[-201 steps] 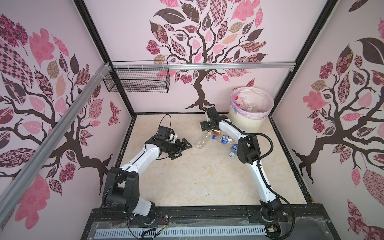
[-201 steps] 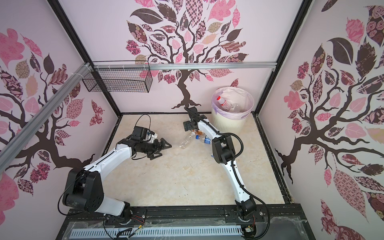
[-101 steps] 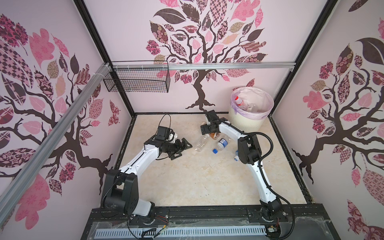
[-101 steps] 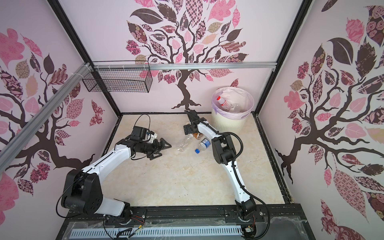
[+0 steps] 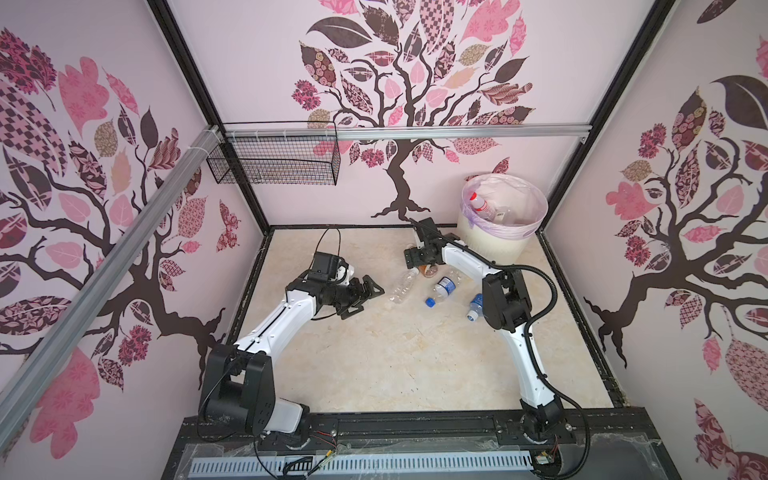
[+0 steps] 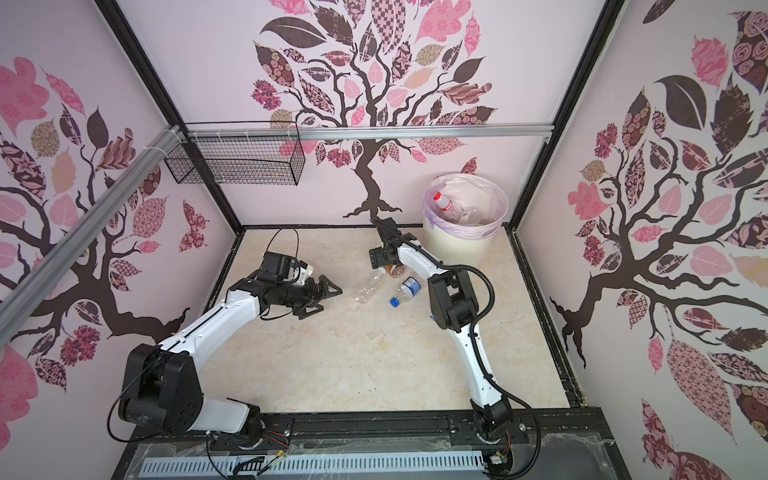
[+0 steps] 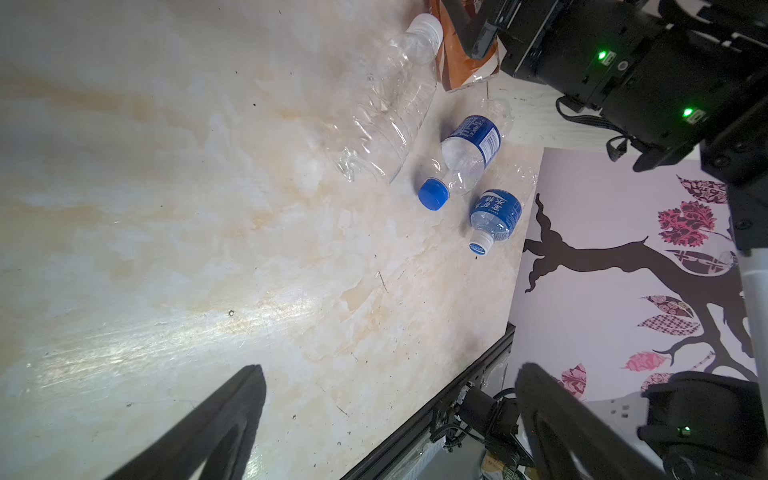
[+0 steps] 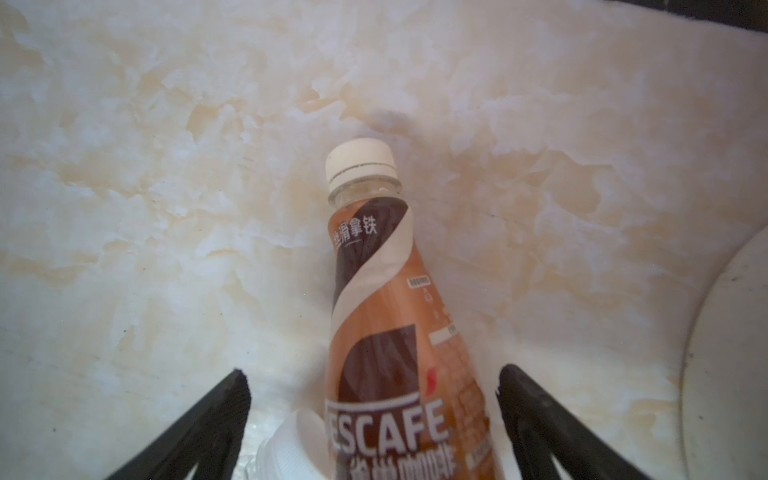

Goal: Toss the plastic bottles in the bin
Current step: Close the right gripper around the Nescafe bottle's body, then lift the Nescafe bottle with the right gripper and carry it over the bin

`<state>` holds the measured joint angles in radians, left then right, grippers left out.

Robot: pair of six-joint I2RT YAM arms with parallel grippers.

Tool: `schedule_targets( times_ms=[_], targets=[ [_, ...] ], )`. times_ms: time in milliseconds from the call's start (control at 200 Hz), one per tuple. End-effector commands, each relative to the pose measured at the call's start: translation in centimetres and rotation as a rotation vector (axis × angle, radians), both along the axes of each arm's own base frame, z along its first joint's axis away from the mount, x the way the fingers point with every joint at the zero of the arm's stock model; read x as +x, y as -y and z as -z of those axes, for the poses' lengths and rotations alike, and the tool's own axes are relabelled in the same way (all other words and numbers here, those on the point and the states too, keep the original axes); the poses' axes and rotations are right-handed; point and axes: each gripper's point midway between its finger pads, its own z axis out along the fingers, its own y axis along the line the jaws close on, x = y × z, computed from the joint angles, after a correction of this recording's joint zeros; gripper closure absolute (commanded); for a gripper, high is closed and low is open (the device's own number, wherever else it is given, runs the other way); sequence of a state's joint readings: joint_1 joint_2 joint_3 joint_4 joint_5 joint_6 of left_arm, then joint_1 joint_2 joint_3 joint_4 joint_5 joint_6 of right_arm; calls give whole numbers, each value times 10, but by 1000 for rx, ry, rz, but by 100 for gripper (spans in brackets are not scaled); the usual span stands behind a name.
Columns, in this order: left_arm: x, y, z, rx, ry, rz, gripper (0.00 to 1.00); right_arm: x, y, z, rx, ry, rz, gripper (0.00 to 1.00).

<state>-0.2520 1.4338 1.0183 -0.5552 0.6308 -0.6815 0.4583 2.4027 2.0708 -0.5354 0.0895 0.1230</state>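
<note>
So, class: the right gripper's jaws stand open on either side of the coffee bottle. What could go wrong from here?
The Nescafé bottle lies slanted between the open jaws of the right gripper, so closing may pinch it off-centre and let it slip.
The white cap of a clear bottle sits right beside it, near one finger, and could be caught or knocked away.
The bin stands close; a low swing might hit its wall.

Clear to pass over the bare floor point(image 5: 374, 365) across the near half and left side. Crowded toward the far right: 4 bottles lying close together, clear bottle point(image 5: 400, 287), brown bottle point(image 8: 386, 316), blue-capped bottle point(image 5: 443, 286), blue-labelled bottle point(image 5: 475, 306) beside the right arm point(image 5: 505, 299). Blocked in the far right corner by the bin point(image 5: 490, 241). Narrow gaps either side of the brown bottle inside the right gripper point(image 8: 372, 370).
</note>
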Motion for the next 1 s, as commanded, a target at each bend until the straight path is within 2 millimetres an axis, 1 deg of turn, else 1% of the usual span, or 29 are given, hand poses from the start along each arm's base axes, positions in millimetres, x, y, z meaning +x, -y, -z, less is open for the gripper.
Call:
schedule_targets(
  times_ms=[0,85,250,385,500,715,835,990],
  targets=[
    [-5,-2,0,-3,7,0,2,-2,5,-34,-13,58,1,8],
    [-5,-2,2,-5,4,-1,2,-4,8,-27,-30,47,1,10],
    [-4,0,3,-8,2,2,2,-6,13,-17,-59,39,1,17],
    [-1,1,4,-11,-3,3,2,-7,14,-9,-79,28,-2,24],
    [-1,1,4,-13,-2,7,2,-6,14,-6,-79,26,-3,31],
    [-2,4,-1,-30,19,20,2,-4,12,-10,-74,32,-4,42],
    [-1,5,-5,-45,28,19,2,-3,12,-17,-71,39,-3,48],
    [3,5,-15,-54,63,9,2,-2,11,-40,-48,65,0,51]
  ],
)
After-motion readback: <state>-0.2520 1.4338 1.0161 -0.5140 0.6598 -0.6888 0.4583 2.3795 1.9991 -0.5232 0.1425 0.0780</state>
